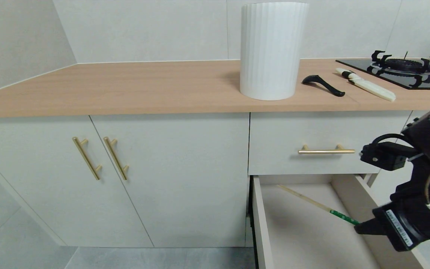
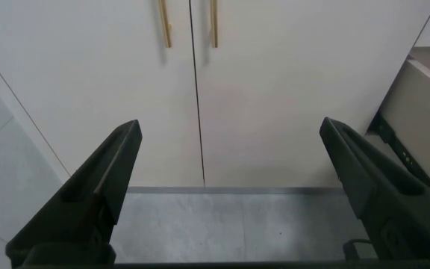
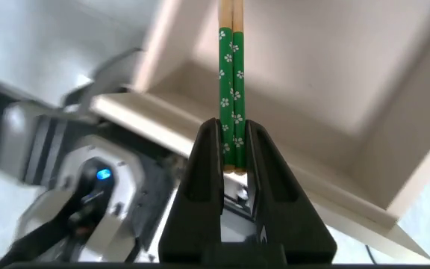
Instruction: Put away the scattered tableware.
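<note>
While the left gripper (image 2: 230,131) gaped empty, the right gripper (image 3: 232,133) pinched the chopsticks (image 3: 231,67) over the open drawer (image 1: 258,220), apparently to lay them inside.

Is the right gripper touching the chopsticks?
Touching. The right wrist view shows the right gripper shut on the chopsticks, fingers pressing their green ends from both sides.

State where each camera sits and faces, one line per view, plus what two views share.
Head view: on the head, facing forward and down at countertop and open drawer; right gripper holds chopsticks.
Left wrist view: on left wrist, facing cabinet doors; left gripper open.
Right wrist view: on right wrist, facing into the drawer past its shut fingers.
Shared: head and right wrist views both show chopsticks and drawer.
</note>
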Available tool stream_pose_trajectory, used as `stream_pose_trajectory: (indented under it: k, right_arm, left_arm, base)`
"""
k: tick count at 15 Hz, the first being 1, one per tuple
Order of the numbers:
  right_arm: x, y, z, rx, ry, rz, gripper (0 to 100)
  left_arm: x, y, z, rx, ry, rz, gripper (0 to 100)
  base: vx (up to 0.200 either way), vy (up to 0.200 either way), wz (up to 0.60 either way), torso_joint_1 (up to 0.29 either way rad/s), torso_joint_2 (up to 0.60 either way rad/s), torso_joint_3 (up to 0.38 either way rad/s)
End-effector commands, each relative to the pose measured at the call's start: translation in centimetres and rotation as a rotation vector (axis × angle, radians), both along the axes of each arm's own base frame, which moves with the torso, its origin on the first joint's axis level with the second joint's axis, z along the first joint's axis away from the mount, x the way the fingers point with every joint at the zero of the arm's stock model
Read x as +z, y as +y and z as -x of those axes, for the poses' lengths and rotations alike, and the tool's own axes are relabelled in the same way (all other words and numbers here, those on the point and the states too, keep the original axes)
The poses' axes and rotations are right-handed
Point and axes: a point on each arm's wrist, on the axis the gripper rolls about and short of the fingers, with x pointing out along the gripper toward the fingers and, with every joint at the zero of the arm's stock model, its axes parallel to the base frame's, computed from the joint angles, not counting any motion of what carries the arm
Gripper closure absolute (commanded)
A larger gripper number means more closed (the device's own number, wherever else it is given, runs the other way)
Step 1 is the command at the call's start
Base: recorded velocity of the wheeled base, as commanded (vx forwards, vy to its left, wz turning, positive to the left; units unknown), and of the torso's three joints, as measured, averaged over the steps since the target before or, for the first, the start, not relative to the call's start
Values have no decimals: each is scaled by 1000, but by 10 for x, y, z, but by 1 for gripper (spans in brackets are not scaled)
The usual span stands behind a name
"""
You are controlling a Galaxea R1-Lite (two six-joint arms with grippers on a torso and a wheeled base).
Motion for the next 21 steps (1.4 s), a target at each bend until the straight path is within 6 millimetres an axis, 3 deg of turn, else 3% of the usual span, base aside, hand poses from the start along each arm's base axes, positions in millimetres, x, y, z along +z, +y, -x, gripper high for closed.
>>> stream_pose_trajectory:
  k: [1,8,15,21]
  right_arm:
    - [-36,21,-34,-83,93,98,100]
    - [-112,38,-98,-199,145,126,100]
    - [-177,49,-121,-204,204,169,100]
    - [-214,54,-129,-205,224,183,100]
  left_arm:
    - [0,0,0,1,0,1,0]
    - [0,0,0,1,0,-1,0]
    - [0,0,0,1,0,-1,0]
    - [0,0,0,1,0,1,0]
  base:
    - [0,0,0,0,0,0]
    - [0,0,0,0,0,0]
    - [0,0,0,0,0,0]
    - [0,0,0,0,0,0]
